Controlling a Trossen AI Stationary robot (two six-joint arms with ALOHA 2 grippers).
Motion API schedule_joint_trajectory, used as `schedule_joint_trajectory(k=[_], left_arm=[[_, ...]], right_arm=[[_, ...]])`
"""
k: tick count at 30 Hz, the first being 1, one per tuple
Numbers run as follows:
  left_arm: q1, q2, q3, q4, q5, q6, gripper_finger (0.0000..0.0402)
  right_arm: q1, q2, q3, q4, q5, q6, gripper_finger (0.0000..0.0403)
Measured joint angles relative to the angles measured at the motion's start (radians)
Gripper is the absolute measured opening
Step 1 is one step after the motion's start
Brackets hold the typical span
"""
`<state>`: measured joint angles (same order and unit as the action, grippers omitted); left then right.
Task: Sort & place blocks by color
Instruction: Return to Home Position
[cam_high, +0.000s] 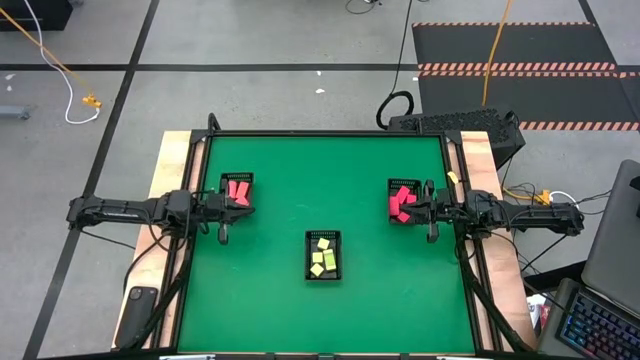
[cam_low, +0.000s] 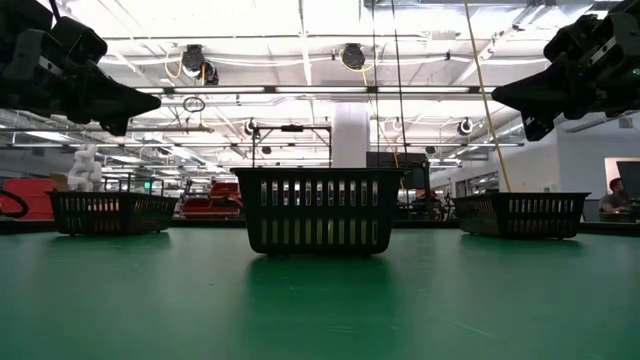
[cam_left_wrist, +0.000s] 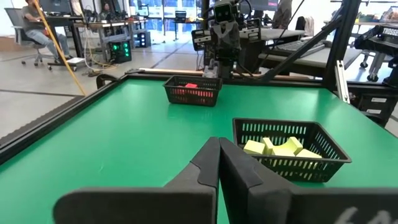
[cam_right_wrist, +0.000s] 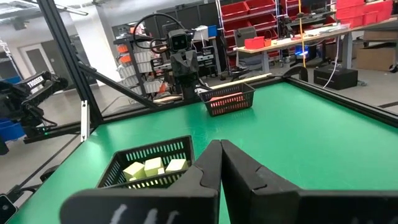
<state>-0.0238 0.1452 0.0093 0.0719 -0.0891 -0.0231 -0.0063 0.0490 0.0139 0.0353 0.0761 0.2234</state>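
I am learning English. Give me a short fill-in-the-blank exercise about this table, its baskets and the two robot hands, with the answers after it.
1. The green table carries ___ black baskets.
2. The pale yellow blocks lie in the ___ basket of the row.
3. The left hand and the right hand both have their fingers ___.

Missing words: three; centre; shut.
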Motion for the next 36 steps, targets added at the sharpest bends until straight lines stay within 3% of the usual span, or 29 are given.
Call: schedule_joint_trajectory(k=[36], left_arm=[[0.000,0.000,0.000,0.000,0.001,0.000,0.0026]], right_arm=[[0.000,0.000,0.000,0.000,0.000,0.000,0.0000]])
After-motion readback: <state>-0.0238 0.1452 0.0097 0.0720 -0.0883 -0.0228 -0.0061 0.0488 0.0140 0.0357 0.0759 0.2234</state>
